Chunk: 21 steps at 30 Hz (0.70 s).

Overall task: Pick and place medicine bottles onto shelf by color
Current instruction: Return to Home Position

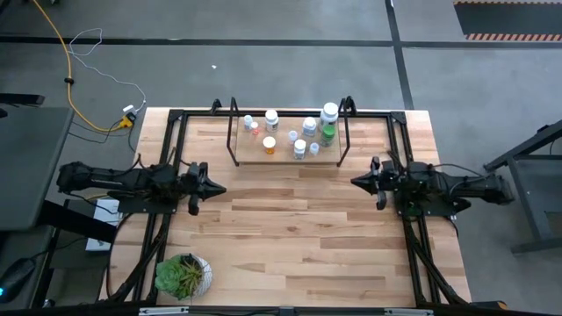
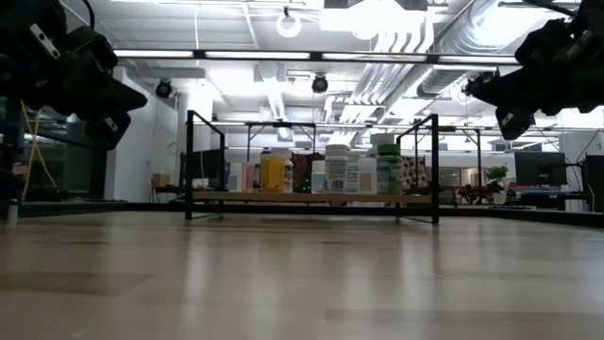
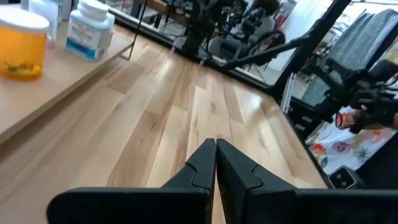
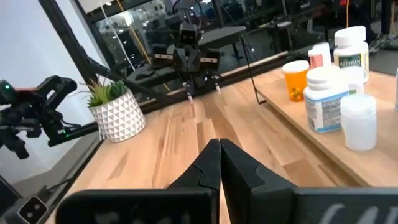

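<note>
Left hand (image 3: 216, 144) sits closest to you in its wrist view: the 2 dark fingers meet tip to tip, closed w/ nothing between them, aimed across bare table (image 1: 290, 237). Right hand (image 4: 219, 143) reads the same in its own wrist view, fingers pressed together & empty. From above, you've got the left hand over the table's left side and the right hand over the right side, both pointing in toward the centre, facing each other, well apart. The low view shows both held up off the tabletop. Both are clear of the shelf (image 1: 283, 159), which stands mid-width along the table edge at the top of the high view. All the medicine bottles (image 1: 299, 148) you can see are upright on its board: an orange bottle (image 1: 269, 145) toward the left end w/ a smaller orange-ish one behind it, white bottles (image 1: 309, 126) thru the middle, a green bottle (image 1: 327, 133) at the right end w/ a big white one just behind it. Potted plant (image 1: 182, 275) sits at the opposite edge, left corner, well apart from the shelf.
</note>
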Motion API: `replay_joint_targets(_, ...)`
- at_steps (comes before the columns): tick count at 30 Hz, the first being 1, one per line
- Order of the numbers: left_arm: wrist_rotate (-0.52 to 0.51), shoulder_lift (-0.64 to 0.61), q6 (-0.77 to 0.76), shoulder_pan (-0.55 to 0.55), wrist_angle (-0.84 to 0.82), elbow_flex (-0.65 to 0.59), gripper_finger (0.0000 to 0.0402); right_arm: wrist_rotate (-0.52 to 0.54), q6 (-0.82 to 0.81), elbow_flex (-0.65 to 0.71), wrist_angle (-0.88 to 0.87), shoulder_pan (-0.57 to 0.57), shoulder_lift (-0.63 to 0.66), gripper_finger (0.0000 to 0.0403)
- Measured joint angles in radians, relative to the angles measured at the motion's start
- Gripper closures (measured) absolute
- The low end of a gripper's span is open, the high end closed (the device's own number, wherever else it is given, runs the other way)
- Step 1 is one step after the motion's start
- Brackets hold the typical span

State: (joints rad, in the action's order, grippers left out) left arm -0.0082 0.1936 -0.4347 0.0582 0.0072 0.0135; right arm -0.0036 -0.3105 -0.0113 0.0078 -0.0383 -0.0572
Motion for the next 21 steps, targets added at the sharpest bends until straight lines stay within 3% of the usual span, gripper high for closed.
replay_joint_targets(8,0.0,-0.023,0.0,0.0,0.0,0.0,0.0398,0.0,-0.124,0.0,-0.001,0.0,-0.015,0.0403)
replay_joint_targets(14,0.0,-0.193,0.0,-0.001,0.01,0.0,0.0398,0.0,-0.187,0.0,-0.002,0.0,-0.015,0.0403)
replay_joint_targets(21,-0.005,-0.19,0.0,0.021,0.131,0.002,0.0398,0.0,-0.187,0.0,-0.001,0.0,-0.015,0.0402)
